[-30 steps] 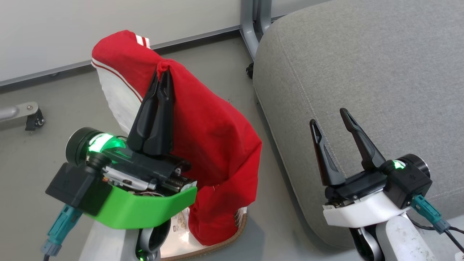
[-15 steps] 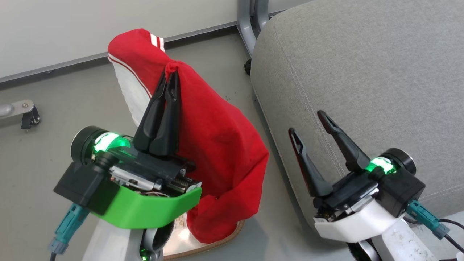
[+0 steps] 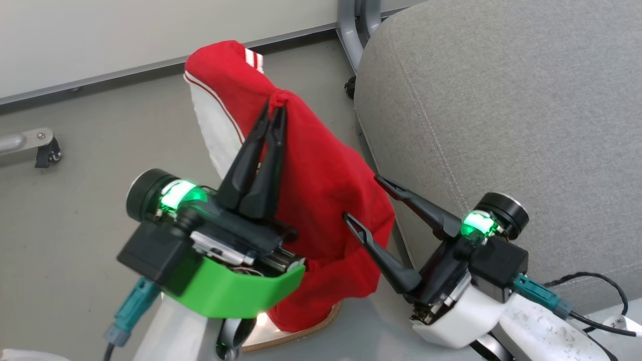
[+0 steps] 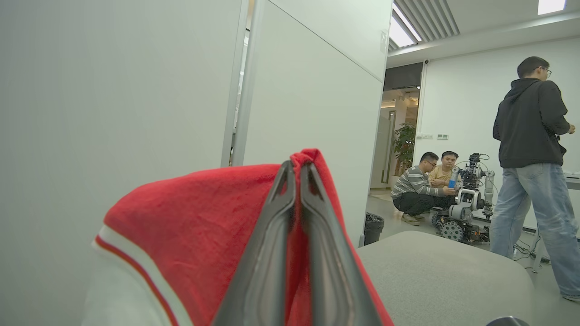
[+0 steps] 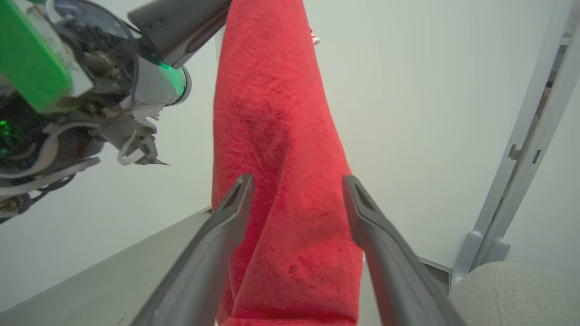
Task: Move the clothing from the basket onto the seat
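As head view shows: left gripper (image 3: pixel 276 106) clamps peak of bright red soft fabric garment (image 3: pixel 326 170), long axis vertical, draped below tips into cream plastic basket (image 3: pixel 306 333). Left wrist view: fold between tips. Right wrist view: right gripper (image 5: pixel 297 179) wide, garment upright ahead.

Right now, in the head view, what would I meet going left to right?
Caster → left end effector → right end effector → seat
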Controlling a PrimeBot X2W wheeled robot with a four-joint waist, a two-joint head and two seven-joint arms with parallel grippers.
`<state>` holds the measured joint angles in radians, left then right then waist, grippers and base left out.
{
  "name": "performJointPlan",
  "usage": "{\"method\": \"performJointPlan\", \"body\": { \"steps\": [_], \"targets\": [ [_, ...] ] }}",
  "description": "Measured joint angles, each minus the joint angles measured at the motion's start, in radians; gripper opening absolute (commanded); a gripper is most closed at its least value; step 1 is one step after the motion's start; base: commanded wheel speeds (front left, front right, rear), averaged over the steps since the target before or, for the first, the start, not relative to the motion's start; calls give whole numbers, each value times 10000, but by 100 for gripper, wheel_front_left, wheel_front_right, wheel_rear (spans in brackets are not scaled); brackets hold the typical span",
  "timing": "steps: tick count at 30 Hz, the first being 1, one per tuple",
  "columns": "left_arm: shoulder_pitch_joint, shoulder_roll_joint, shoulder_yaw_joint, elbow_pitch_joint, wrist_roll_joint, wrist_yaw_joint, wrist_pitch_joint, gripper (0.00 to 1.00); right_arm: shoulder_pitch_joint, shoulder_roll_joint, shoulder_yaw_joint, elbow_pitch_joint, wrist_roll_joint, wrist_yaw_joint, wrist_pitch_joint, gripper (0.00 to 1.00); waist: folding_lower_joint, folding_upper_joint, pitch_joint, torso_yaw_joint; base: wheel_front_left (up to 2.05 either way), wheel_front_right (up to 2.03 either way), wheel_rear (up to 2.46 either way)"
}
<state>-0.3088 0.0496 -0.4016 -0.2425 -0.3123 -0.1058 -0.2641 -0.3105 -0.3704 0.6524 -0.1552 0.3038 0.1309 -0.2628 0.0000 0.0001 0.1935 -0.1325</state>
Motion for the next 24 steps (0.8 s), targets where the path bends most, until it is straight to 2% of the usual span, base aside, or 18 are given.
{"method": "performJointPlan", "body": {
  "steps": [10, 24],
  "targets": [
    [-178, -2, -840, 288, 591, -96, 0, 0, -1069, -125, 765, 1722, -614, 2, 0, 100, 0, 0, -44, 208, 0, 0, 0],
    [-229, 0, -1486, 491, 619, -176, 0, 0, -1887, 529, 1505, 2803, -500, 2, 0, 100, 0, 0, -141, 406, 0, 0, 0]
  ]
}}
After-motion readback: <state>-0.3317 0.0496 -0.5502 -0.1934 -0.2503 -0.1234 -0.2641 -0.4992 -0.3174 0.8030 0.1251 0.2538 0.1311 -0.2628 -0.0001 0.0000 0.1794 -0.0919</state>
